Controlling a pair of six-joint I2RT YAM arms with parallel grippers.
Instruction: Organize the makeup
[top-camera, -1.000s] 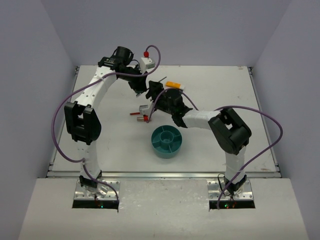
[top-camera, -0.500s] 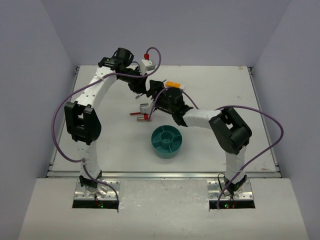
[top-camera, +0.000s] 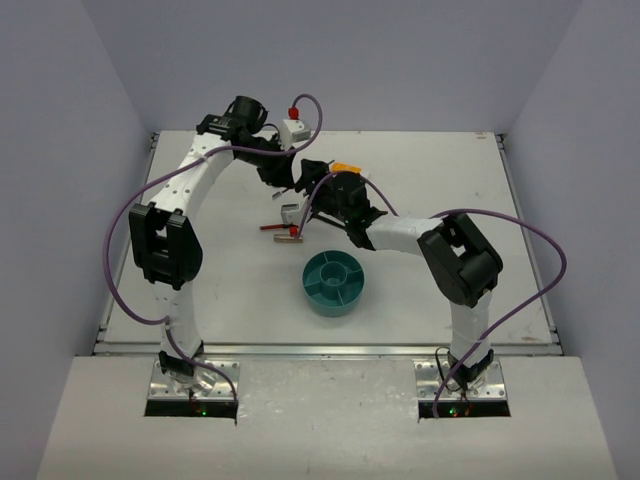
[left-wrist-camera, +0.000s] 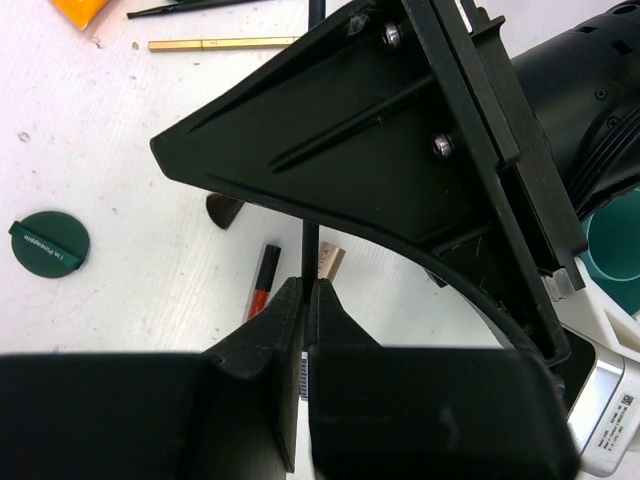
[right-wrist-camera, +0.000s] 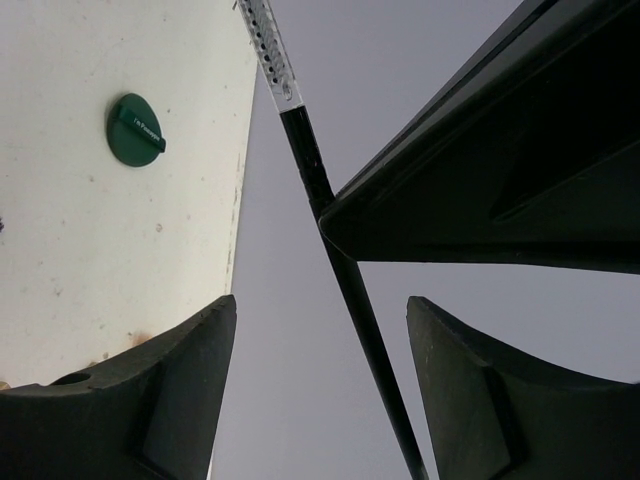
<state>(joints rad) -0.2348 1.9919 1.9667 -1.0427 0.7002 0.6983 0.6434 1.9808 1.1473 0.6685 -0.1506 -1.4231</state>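
Note:
My left gripper (left-wrist-camera: 305, 290) is shut on a thin black brush (left-wrist-camera: 308, 245) and holds it above the table. My right gripper (right-wrist-camera: 320, 330) is open, and the same brush (right-wrist-camera: 340, 260) runs between its fingers without touching them. In the top view the two grippers meet at the back middle, left (top-camera: 297, 181) and right (top-camera: 318, 197). Below them lie a red pencil (left-wrist-camera: 262, 285), a tan stick (left-wrist-camera: 330, 265), a gold tube (left-wrist-camera: 222, 43), another black brush (left-wrist-camera: 190, 8), an orange packet (left-wrist-camera: 85, 10) and a dark green compact (left-wrist-camera: 48, 243), the last also in the right wrist view (right-wrist-camera: 135, 130).
A teal round divided bowl (top-camera: 335, 283) stands on the white table (top-camera: 450, 200) in front of the grippers. The right gripper's black body (left-wrist-camera: 400, 170) fills the middle of the left wrist view. Grey walls close in the table on three sides.
My right gripper has moved a little back and left, closer to the left gripper and around the held brush. The left arm has hardly moved.

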